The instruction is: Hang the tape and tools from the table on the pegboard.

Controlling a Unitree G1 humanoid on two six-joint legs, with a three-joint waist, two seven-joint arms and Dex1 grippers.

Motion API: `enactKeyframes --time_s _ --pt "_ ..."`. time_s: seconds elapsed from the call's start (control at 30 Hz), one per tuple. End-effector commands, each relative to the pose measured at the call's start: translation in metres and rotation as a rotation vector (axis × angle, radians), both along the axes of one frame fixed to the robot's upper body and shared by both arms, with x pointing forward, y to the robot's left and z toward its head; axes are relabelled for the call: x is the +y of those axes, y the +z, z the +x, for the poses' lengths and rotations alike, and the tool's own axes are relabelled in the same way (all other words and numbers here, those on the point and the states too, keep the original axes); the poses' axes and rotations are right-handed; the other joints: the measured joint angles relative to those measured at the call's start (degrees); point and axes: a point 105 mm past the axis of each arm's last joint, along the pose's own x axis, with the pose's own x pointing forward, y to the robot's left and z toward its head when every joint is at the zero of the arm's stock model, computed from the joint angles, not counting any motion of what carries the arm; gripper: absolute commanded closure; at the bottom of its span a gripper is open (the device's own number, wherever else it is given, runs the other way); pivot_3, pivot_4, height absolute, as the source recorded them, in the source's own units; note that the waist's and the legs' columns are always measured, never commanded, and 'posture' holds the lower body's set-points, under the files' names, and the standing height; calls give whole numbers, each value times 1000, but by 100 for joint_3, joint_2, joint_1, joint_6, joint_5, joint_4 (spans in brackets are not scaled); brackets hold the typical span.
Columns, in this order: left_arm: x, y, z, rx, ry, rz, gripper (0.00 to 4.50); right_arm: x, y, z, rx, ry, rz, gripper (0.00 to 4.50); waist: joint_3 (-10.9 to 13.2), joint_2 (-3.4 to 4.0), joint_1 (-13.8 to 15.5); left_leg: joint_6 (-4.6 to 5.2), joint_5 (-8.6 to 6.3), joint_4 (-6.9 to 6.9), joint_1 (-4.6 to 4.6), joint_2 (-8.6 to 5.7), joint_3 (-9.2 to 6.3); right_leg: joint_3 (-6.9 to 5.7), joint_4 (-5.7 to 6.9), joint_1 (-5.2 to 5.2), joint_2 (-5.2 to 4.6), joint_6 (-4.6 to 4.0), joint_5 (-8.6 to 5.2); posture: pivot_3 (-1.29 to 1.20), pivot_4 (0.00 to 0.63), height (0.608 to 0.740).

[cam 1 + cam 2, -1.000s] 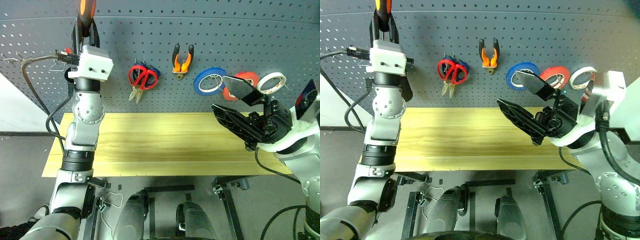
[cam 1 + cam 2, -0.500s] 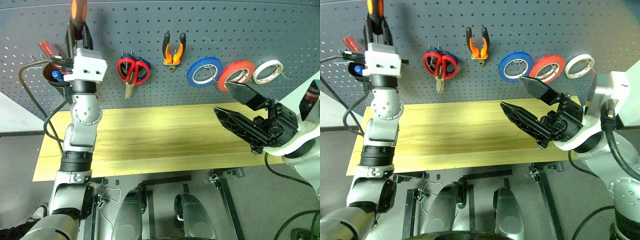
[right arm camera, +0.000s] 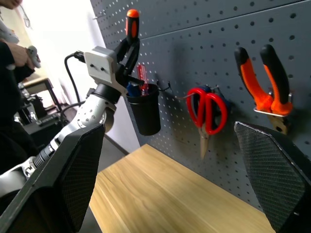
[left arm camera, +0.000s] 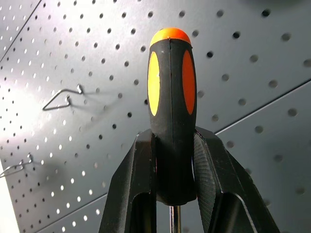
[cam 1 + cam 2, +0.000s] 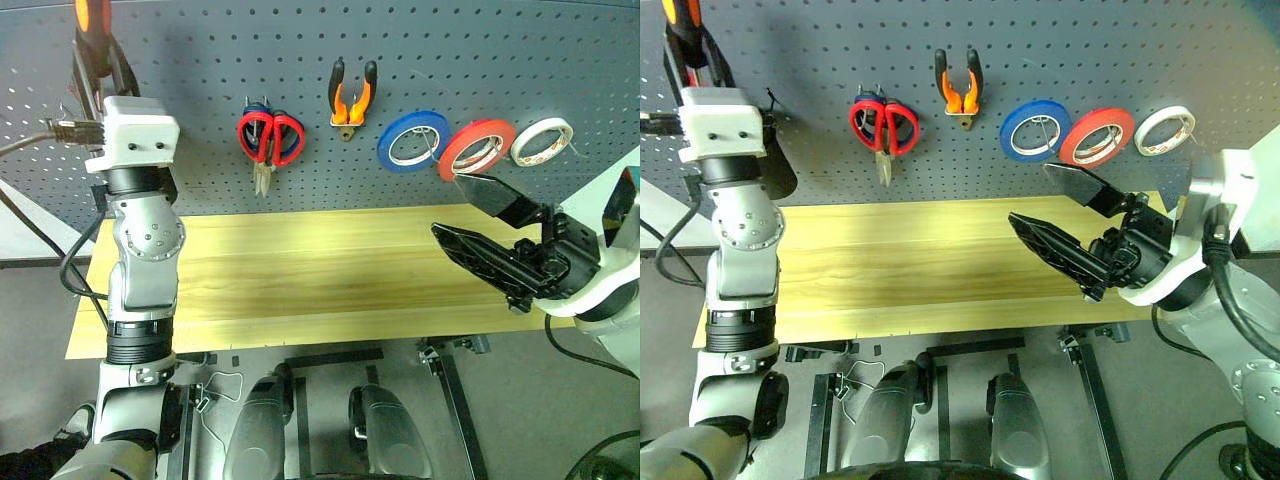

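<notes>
- Far left, the left gripper (image 4: 174, 160) is raised against the pegboard (image 5: 500, 60), jaws clamped on the screwdriver (image 4: 171, 116); its orange-and-black handle is cut off by the head view's top edge, its shaft hidden between the fingers.
- A black cup (image 3: 144, 108) hangs beside it, contents hard to make out.
- Rightward hang the red scissors (image 5: 270, 140) with a blue pair half hidden behind them, pliers (image 5: 352, 95), blue roll (image 5: 412, 140), red tape (image 5: 478, 148) and white roll (image 5: 540, 140).
- The table (image 5: 300, 280) lies below the pegboard.
- Right, the right gripper (image 5: 495, 235) hovers over the table's right end, jaws wide apart.

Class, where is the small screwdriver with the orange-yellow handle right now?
The small orange-and-black-handled screwdriver is clamped handle-up in the left gripper, raised against the dark grey pegboard, left of the red-handled scissors.
</notes>
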Motion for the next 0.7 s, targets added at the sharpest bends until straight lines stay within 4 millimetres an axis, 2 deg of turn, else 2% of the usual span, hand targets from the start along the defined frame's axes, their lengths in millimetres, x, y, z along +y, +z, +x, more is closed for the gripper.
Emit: enactKeyframes --time_s 0.03,0.33,0.7 --pt "7 7 -10 -55 18 -25 3831 -4 8 -7 -25 5 -10 0 14 -1 2 0 0 0 -2 0 0 0 0 -1 0 0 0 -144 354 714" --pt "7 4 -7 -70 -13 -111 3831 -8 10 -9 5 4 -42 0 77 -7 -22 2 -1 0 -6 0 2 -1 -3 -4 -2 0 0 -186 359 714" --pt "20 -3 -6 -52 -39 -251 3831 -15 9 -10 40 -5 -89 0 95 -24 -99 2 -1 -1 -9 -1 4 -3 -6 -5 -2 2 0 -219 358 714"
